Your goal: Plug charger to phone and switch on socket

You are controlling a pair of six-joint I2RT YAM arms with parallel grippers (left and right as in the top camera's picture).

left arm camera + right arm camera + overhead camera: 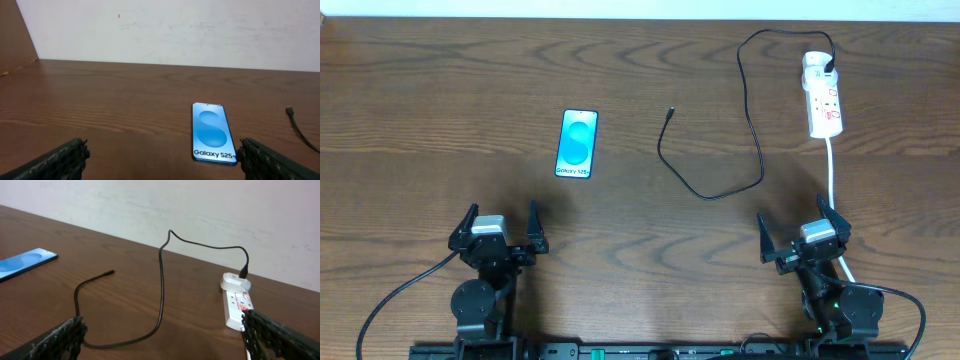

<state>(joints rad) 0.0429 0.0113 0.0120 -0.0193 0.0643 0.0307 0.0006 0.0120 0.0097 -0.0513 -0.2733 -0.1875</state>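
The phone (577,144) lies flat, blue screen up, left of centre; it also shows in the left wrist view (213,133) and at the left edge of the right wrist view (25,262). The charger cable (752,120) runs from its free connector tip (671,112) in a loop to its black plug (830,68), seated in the white socket strip (823,95). The cable (161,280) and socket (236,302) show in the right wrist view. My left gripper (500,228) is open and empty near the front edge. My right gripper (805,232) is open and empty, in front of the cable loop.
The socket's thick white cord (833,175) runs down the table toward my right arm. The wooden table (440,100) ends at a white wall (175,30) at the back.
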